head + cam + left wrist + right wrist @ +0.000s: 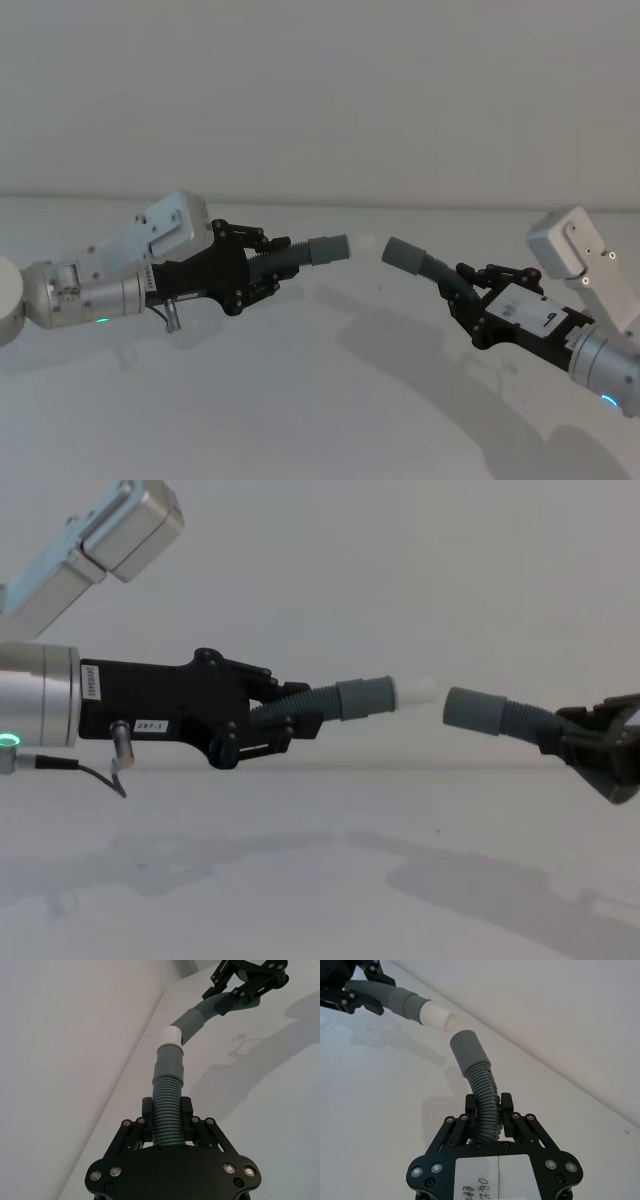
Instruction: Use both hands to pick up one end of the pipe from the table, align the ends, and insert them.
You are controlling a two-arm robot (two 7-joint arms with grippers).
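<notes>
The left gripper (262,262) is clamping the short hose (300,255) by its ribs, white tip (415,691) pointing to 3 o'clock in the chest view. The right gripper (468,290) is holding the long hose (435,270), its cuff (472,710) facing back toward 9 o'clock, both raised over the table (320,400). A small gap is separating the ends, and the cuff is sitting slightly lower and angled. Pushing now risks the tip catching the rim and bending the hoses. Nothing is standing between them.

Soft, even light is being cast from above, and blurred grey shadows of the arms are being thrown across the plain pale grey-white table (330,400). No strong glare is being produced; distant edges are being rendered slightly soft.
</notes>
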